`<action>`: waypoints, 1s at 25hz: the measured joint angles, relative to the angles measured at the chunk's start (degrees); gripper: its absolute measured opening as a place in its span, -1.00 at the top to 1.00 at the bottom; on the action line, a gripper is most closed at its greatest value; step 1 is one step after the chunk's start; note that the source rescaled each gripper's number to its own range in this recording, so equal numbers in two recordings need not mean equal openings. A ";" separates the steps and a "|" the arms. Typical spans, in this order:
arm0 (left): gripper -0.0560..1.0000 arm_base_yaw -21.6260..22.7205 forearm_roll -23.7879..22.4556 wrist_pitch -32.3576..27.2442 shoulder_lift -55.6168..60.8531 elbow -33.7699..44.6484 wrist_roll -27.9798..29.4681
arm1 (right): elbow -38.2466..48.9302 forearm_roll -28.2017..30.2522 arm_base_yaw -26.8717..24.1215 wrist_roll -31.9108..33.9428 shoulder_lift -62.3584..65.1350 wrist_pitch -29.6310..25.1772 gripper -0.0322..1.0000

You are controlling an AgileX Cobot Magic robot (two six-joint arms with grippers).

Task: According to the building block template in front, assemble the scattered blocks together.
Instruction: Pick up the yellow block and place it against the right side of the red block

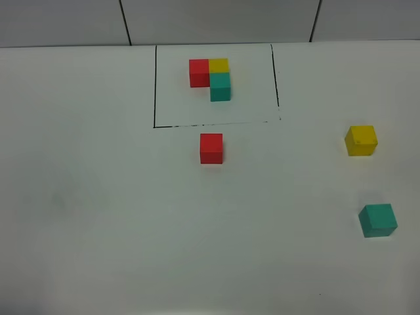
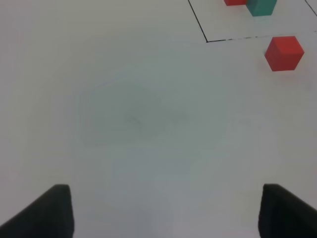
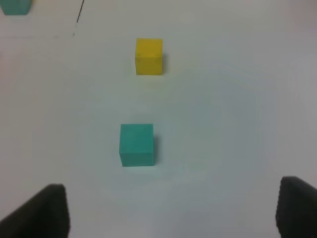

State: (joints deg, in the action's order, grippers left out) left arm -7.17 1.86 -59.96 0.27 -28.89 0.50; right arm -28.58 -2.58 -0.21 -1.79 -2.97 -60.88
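One white table (image 1: 98,197) carries all: the black-framed building block template (image 1: 211,77) at its far middle; left gripper (image 2: 168,213) and right gripper (image 3: 171,210) spread wide, empty, above it; red cube (image 1: 211,148) just outside the frame's near edge; yellow cube (image 1: 361,140) and teal cube (image 1: 378,220) well right

Building block template (image 2: 257,6) mostly cropped, left wrist view.

Light: bright, even, overhead.
Table (image 1: 98,197): pale, slightly washed out.
Shadows: faint, soft, at 3 o'clock of yellow cube (image 1: 361,140).
Focus: wrist views soft, exterior sharper.
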 joint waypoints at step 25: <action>-0.89 5.96 0.04 0.05 0.00 0.00 -0.07 | 0.00 -0.06 0.00 -0.12 0.00 0.00 -0.49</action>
State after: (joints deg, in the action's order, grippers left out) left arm -1.21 1.91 -59.90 0.27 -28.89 0.43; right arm -28.58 -2.64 -0.21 -1.91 -2.97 -60.88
